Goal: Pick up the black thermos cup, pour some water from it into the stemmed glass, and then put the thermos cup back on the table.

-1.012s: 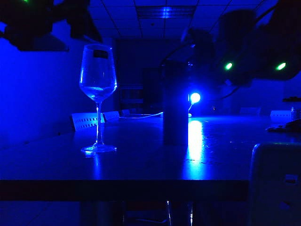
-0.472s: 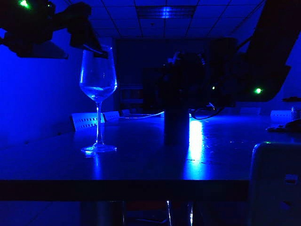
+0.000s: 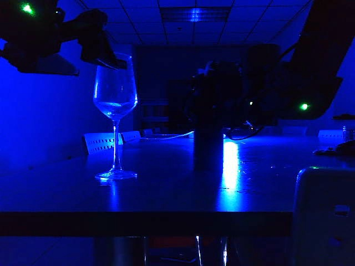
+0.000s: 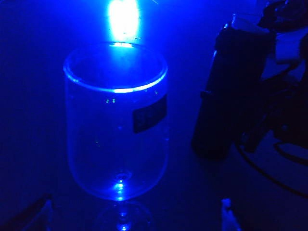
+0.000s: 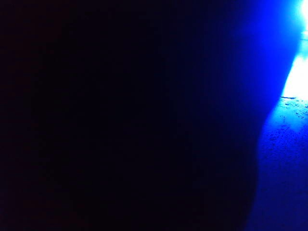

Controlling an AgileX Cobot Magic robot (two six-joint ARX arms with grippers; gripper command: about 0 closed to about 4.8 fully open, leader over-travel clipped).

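1. I am holding my left gripper [image 3: 102, 52] up beside the rim of the stemmed glass [image 3: 115, 113], at the upper left of the exterior view; its fingertips [image 4: 230, 217] are standing wide apart at the edges of the left wrist view, and nothing is sitting between them.
2. The stemmed glass is standing upright on the table [image 3: 166, 194], left of centre, with its dark label [image 4: 149, 113] facing my left wrist camera.
3. The black thermos cup [image 3: 208, 141] is standing upright on the table, right of the glass and well apart from it.
4. I am keeping my right gripper [image 3: 219, 91] low around the upper part of the black thermos cup, where the two are merging into one dark mass.
5. My right wrist camera is showing almost nothing but a dark surface [image 5: 120, 115], so I cannot tell whether those jaws are gripping the cup.
6. A bright blue light is reflecting off the tabletop just right of the cup.
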